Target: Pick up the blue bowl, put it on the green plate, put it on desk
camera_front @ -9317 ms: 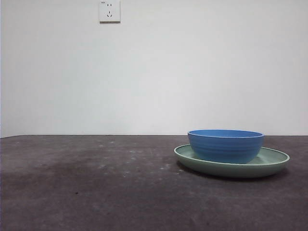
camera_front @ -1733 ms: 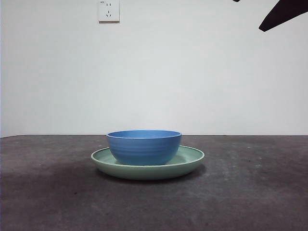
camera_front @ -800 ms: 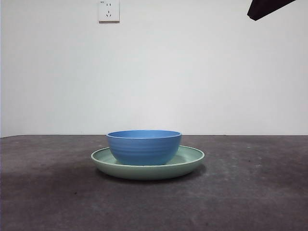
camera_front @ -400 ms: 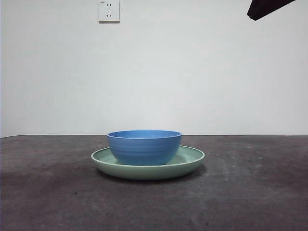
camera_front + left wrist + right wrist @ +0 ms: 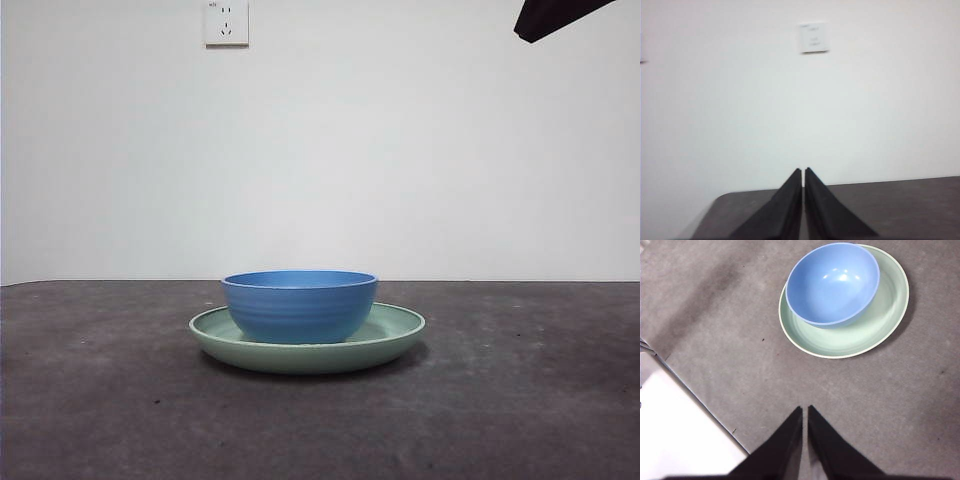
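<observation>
Still no change: blue bowl [image 5: 299, 305] on green plate [image 5: 395, 335], right tool [image 5: 804, 410] closed, empty.

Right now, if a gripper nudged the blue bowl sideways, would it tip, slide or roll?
The blue bowl would probably slide, not tip: it sits upright, wide and low. Its glossy inside hints at slick, rigid material. The green plate's raised rim would likely stop it.
</observation>
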